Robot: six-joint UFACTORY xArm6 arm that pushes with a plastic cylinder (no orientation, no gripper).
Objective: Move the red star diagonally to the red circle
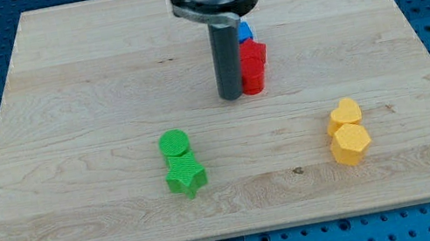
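Tip (232, 97) down on the board (60, 95), a little toward the far edge from the middle, pressed right against the view's left side of a red cluster. No jaws on this rig, so nothing to spread or pinch: just a straight dark rod under a grey collar, pushing by contact.

Just beside the tip, on the view's right: two red pieces packed together. Nearer piece, the red circle (253, 84), low and round by the look of it; behind it the red star (253, 55), faceted and taller, though the rod hides part of both and the shapes cannot be told apart with certainty. Behind those, toward the far edge, a blue block (244, 30), mostly covered, shape not readable.

Judged from this: task close to done or done, the red pair already touching, no gap visible between them. Left at most: a small nudge to settle the diagonal, then drawing the rod clear without dragging either piece.

Farther out, toward the near edge: green circle (174, 143) and green star (186, 178) touching at the view's left; yellow heart (344, 113) and yellow hexagon (350, 143) touching at the view's right. Both pairs well apart from the tip.
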